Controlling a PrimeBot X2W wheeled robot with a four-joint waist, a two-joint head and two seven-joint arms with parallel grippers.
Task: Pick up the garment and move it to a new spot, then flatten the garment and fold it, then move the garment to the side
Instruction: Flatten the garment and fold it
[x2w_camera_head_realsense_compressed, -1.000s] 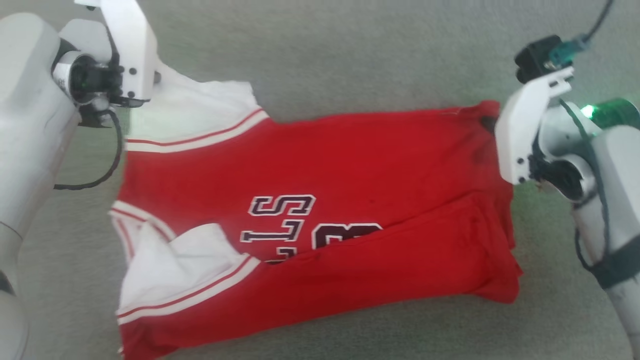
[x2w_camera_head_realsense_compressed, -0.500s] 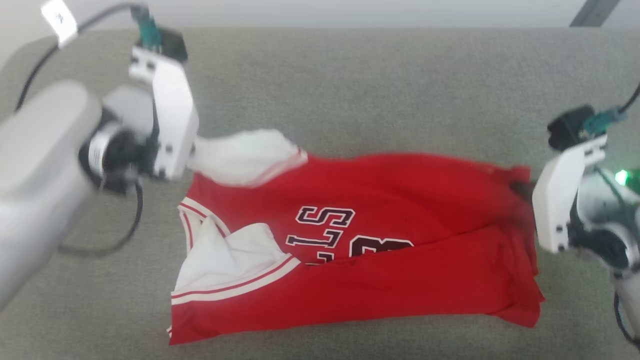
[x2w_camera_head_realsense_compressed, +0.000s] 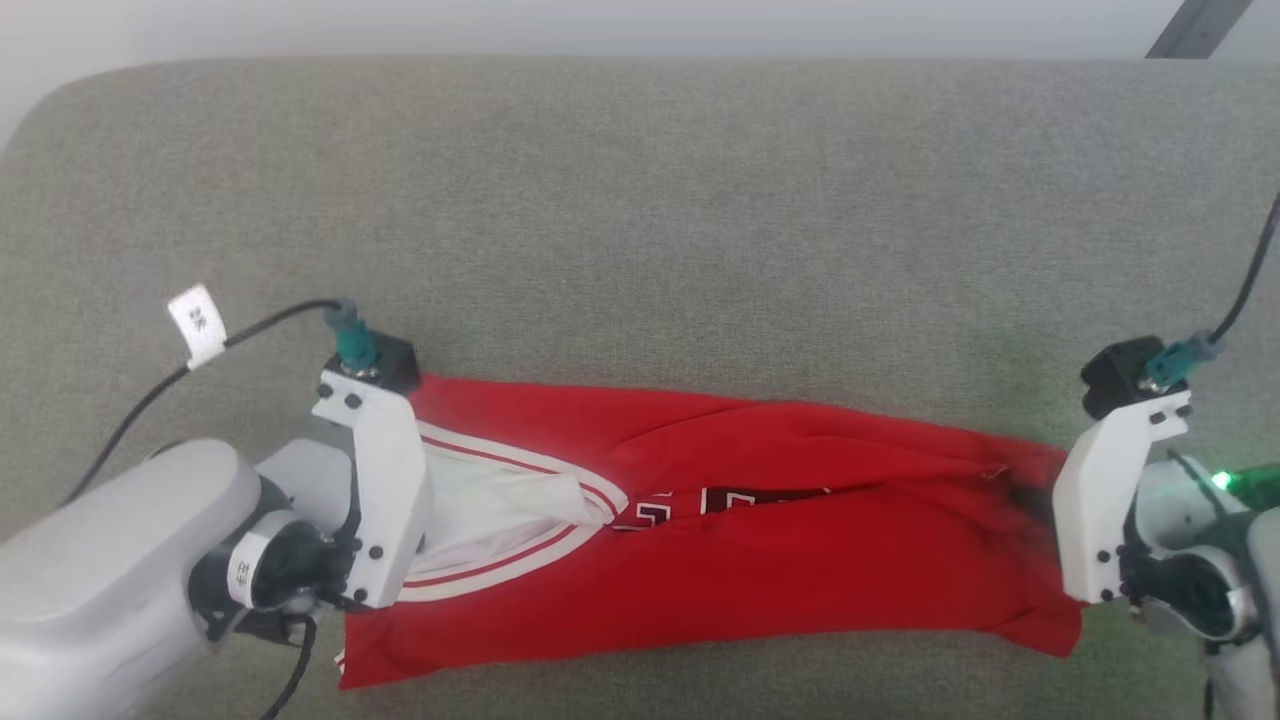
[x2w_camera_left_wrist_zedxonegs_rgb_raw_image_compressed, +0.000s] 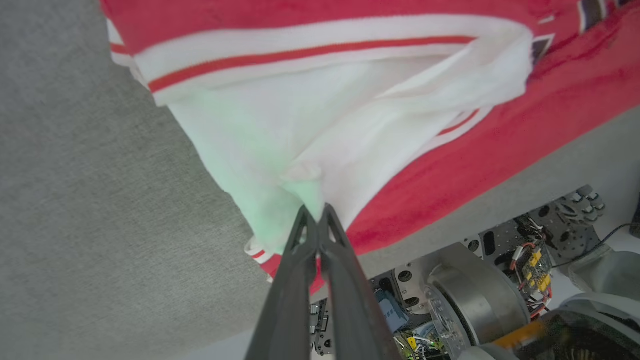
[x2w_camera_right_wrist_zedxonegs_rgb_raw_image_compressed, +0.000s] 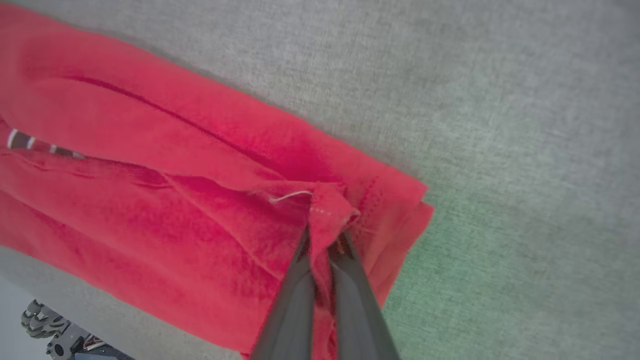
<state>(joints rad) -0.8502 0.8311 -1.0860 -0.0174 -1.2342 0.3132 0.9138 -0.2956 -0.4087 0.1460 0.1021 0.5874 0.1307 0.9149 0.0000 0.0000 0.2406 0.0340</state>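
The garment (x2w_camera_head_realsense_compressed: 760, 570), a red jersey with white sleeves and striped trim, lies as a long narrow band across the grey cushion, its far half doubled over toward me. Just a strip of the lettering (x2w_camera_head_realsense_compressed: 720, 505) peeks out of the fold. My left gripper (x2w_camera_left_wrist_zedxonegs_rgb_raw_image_compressed: 314, 212) is shut on the bunched white sleeve (x2w_camera_left_wrist_zedxonegs_rgb_raw_image_compressed: 350, 125) at the band's left end; in the head view it (x2w_camera_head_realsense_compressed: 405, 520) sits behind its white mount. My right gripper (x2w_camera_right_wrist_zedxonegs_rgb_raw_image_compressed: 322, 227) is shut on a pinch of the red hem (x2w_camera_right_wrist_zedxonegs_rgb_raw_image_compressed: 330, 202) at the right end, also seen in the head view (x2w_camera_head_realsense_compressed: 1035, 500).
The grey upholstered surface (x2w_camera_head_realsense_compressed: 640, 220) stretches wide behind the garment, with a rounded far-left corner. Its near edge runs just below the garment, and my own base (x2w_camera_left_wrist_zedxonegs_rgb_raw_image_compressed: 475, 300) shows beyond it. A dark bar (x2w_camera_head_realsense_compressed: 1195, 25) crosses the top right corner.
Both grippers came toward the near edge carrying the far sleeve and hem, laying the garment's far half over the near half. The lettering is now mostly covered. The camera view also shifted.
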